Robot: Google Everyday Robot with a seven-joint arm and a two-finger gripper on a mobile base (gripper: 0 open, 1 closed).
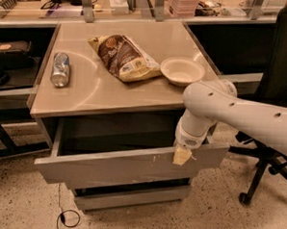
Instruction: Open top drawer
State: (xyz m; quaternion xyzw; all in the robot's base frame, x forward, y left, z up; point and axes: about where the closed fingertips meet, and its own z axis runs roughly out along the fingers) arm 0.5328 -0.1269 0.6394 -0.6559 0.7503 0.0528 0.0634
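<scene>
Tabletop (pixel 111 93), smooth and beige, filled the upper centre. Below it the top drawer (pixel 107 167), a flat, handleless grey front with white scratches right of centre, stood pulled out at lower centre, its inside too dark to read. A rounded white arm (pixel 249 112) stretched in from the right, cut off by the frame edge. Its gripper (pixel 182 156), a cream tip, rested on the drawer front's upper edge; whether it was open or closed could not be told. Speckled floor (pixel 23 201) lay open in front, and a black office chair (pixel 286 56) stood close at right.
</scene>
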